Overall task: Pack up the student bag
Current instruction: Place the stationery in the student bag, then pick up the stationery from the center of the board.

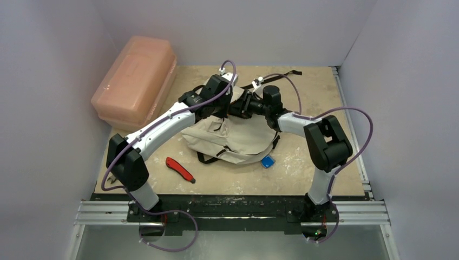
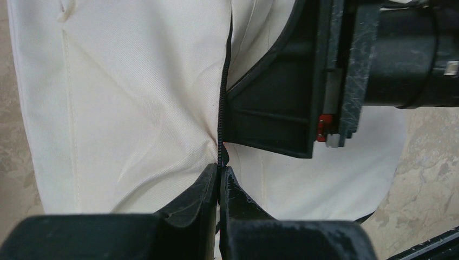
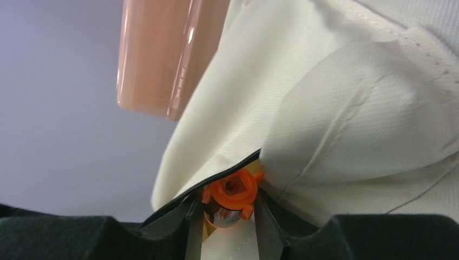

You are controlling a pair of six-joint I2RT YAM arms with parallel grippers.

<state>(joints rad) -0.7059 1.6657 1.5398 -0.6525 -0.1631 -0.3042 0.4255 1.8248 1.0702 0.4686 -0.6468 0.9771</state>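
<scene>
Pale tabletop (image 1: 303,173); soft cream fabric backpack (image 1: 233,138) looks limp, so take it by the seams. Left gripper (image 2: 219,181) pinches black zipper (image 2: 223,97); right gripper (image 3: 230,216) clasps orange-capped tube (image 3: 231,189).

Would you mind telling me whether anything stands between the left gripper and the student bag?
Nothing visible does: the left gripper is shut directly on the student bag, pinching it at its black zipper line.

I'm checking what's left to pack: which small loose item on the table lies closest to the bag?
The small blue item, right beside the student bag's near edge; the red cutter lies clear of it, further left.
</scene>
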